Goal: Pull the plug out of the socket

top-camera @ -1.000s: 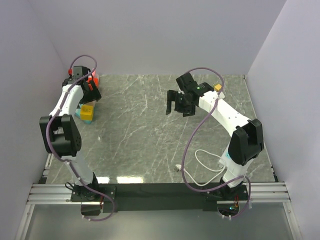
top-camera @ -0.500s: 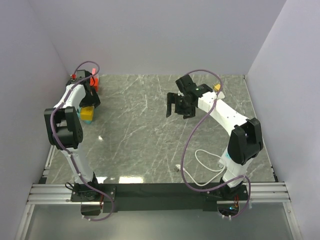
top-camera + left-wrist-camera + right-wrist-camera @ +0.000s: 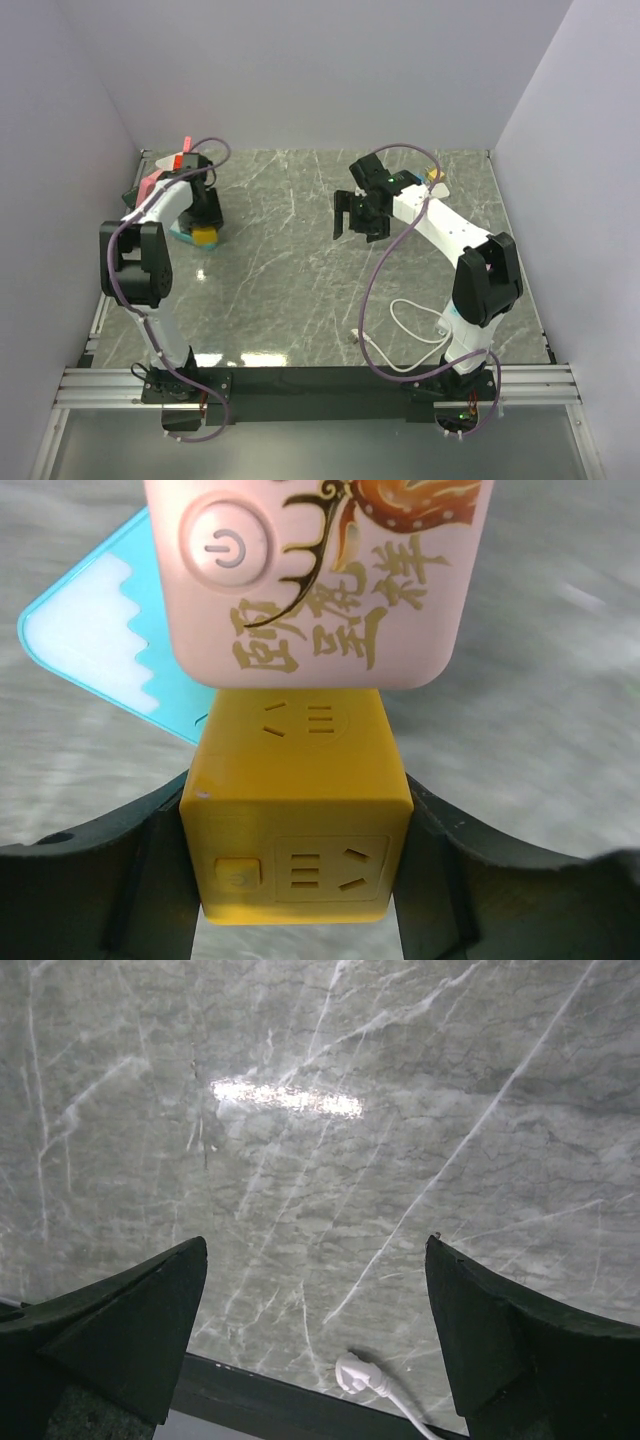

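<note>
While the left gripper [image 3: 203, 228] [image 3: 295, 880] hangs out at the back-left of the table [image 3: 280, 280], it's pinching the yellow socket [image 3: 205, 237] [image 3: 295, 800], one black finger pressed on each side of the cube. In the wrist view you can see outlet slots on two of its faces, plus a small button on the near one. A pink block [image 3: 320, 580] with a power button and gold lettering butts right up against the far side of the socket, so that looks plugged in, though I can't see the actual join. A teal piece [image 3: 183, 235] [image 3: 90, 650] with a white zigzag panel lies flat behind them, poking out to the left. Meanwhile the right gripper [image 3: 358, 215] [image 3: 315, 1250] hovers over the middle of the table, well apart from all that, fingers [image 3: 130, 1310] spread wide with nothing between them. A white cable [image 3: 410, 320] [image 3: 355, 1372] lies looped near the right arm's base, loose end on the marble.
</note>
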`<state>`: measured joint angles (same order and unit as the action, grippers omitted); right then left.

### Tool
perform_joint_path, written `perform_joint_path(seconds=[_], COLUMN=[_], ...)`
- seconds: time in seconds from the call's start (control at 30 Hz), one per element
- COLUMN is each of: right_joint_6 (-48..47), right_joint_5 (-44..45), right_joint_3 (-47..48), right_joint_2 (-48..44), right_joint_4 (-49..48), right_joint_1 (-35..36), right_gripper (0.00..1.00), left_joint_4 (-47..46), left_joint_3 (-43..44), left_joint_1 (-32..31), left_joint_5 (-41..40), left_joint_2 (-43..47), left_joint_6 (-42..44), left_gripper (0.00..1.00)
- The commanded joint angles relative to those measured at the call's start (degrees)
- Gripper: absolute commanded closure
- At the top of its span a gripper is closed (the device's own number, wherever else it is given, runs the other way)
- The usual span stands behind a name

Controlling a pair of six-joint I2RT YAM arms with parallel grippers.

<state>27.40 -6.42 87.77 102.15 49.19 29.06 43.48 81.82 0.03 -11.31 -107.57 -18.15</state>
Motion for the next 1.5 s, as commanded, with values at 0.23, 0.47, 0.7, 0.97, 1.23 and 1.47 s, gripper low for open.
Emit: perform_joint_path(seconds=[0.23,0.47,0.7,0.97,1.23,1.47], right_joint_6=[0.11,-0.06,-0.77,-1.21,-1.91,-1.73], right_joint_5=[2.90,3.34,2.11,0.44,-1.40,-2.99], right_joint_3=[-2.33,-4.62,-6.38,-8.22,-7.70,-8.14], right_joint_2=[-3.44,-5.64,-7.93,-9.16,-9.42,-9.69], right_joint_4=[-0.58,-0.94,-1.20,-1.73,-1.11,-1.46], right_joint_1=[-1.37,-3.22,-4.45,-5.59,-6.21,-6.38], right_gripper=[0.04,0.04,0.03,0.03,0.03,0.03], left_joint_4=[-9.19,-16.06,-15.28,-13.61,6.66,10.83], left_joint_3=[-4.91,-4.93,0.79,1.85,13.79,15.39], left_joint_1=[-19.09,-30.70,-38.96,-40.11,-40.20,-40.02], left_joint_5=[21.93,23.53,23.26,19.14,12.98,15.78], left_joint_2=[6.06,-1.84,-5.71,-6.25,-4.84,-7.30], left_joint_6=[-14.71,-26.31,-30.80,-31.68,-26.07,-22.72], left_gripper=[0.99,0.99,0.95,0.94,0.92,0.74])
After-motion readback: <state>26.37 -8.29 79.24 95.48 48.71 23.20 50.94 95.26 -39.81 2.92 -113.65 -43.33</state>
